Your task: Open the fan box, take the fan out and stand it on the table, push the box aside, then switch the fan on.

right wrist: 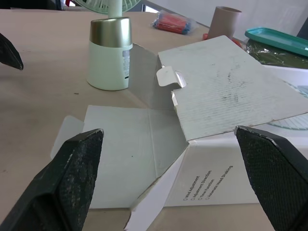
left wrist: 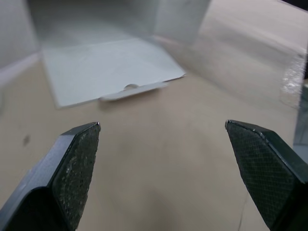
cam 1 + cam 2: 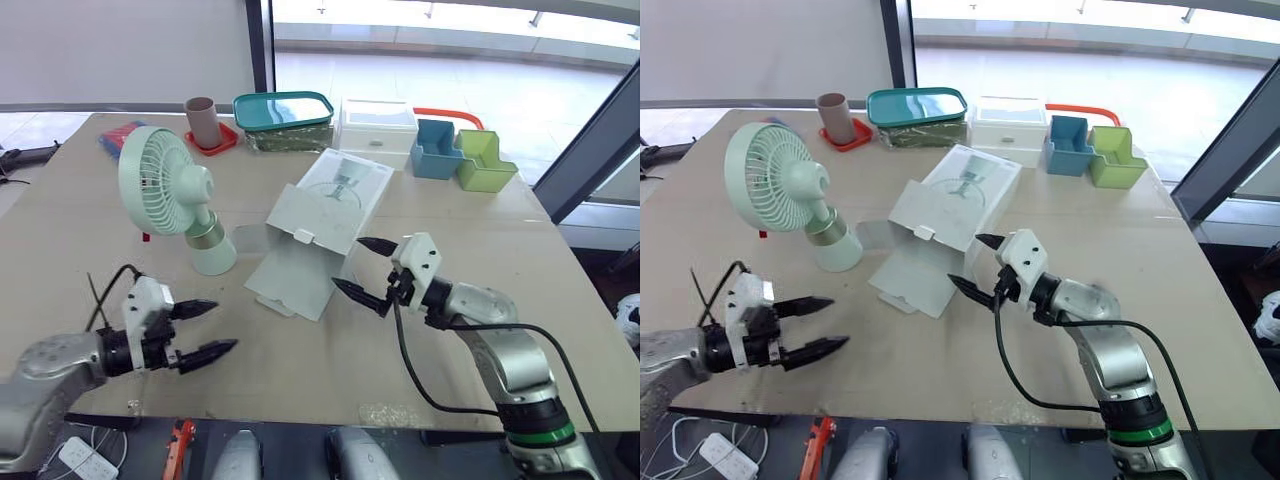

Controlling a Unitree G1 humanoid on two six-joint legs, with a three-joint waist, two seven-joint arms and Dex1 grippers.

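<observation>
Two claws hang low over the near part of the desk (image 3: 480, 250), both with the fingers spread wide and nothing between them. The fan (image 3: 160, 182) stands upright on its base on the robot's left side, so I judge that taking it out is done and pushing the box (image 3: 325, 205) aside is the step in hand.

The box lies flat in the middle of the desk. Its long axis runs away from the robot and leans a little to the right. Its open end, with the flaps (image 3: 295, 280) spread on the desk, looks toward the robot. The right claw (image 3: 350, 264) is just beside this open end, on its right corner, and is clearly the nearer one. The left claw (image 3: 222, 327) is well apart from the box, closer to the fan's base.

For room: the fan's base is just beside the box's left flap, and I cannot tell if they touch, so a push to the left would probably knock the fan. Behind the box, a white container (image 3: 378, 125), a blue bin (image 3: 435, 150) and a green bin (image 3: 483, 162) stand near. The open desk is on the right of the box, up to the right edge.
</observation>
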